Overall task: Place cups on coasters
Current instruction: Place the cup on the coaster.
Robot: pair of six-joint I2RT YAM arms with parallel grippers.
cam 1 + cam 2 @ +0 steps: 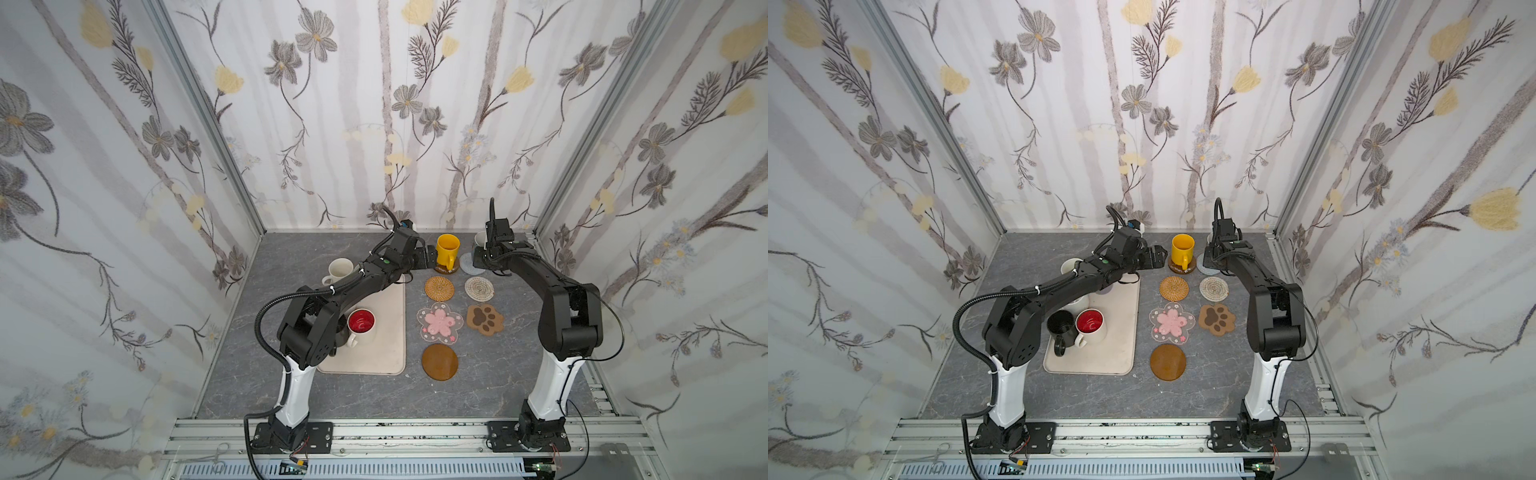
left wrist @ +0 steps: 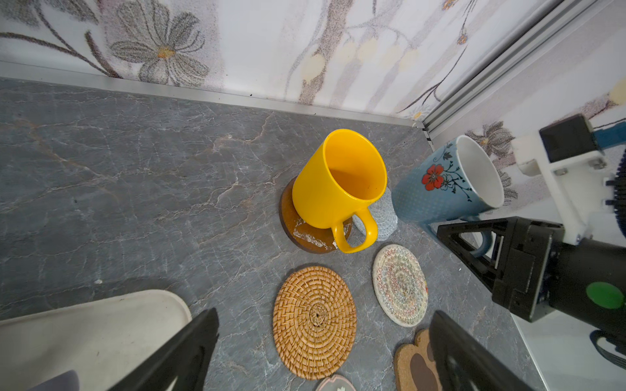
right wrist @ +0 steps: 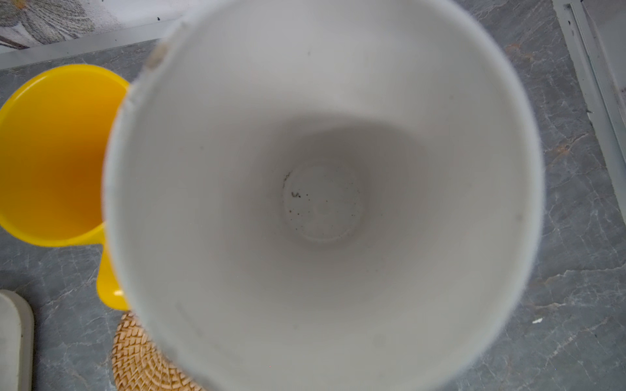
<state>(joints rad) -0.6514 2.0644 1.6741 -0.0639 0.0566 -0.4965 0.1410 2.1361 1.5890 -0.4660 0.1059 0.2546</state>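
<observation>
The right tool is clamped on the handle of the glossy blue-patterned mug, which leans over the round grey woven coaster; setting it down seems the step in hand, so next comes levelling, lowering and release. The left tool stands wide open just beside the glazed yellow mug, seated on its flat brown disc.

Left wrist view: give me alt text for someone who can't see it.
A yellow ceramic mug stands on a round brown coaster; beside it, the right gripper holds a tilted blue flowered ceramic mug by its handle.
</observation>
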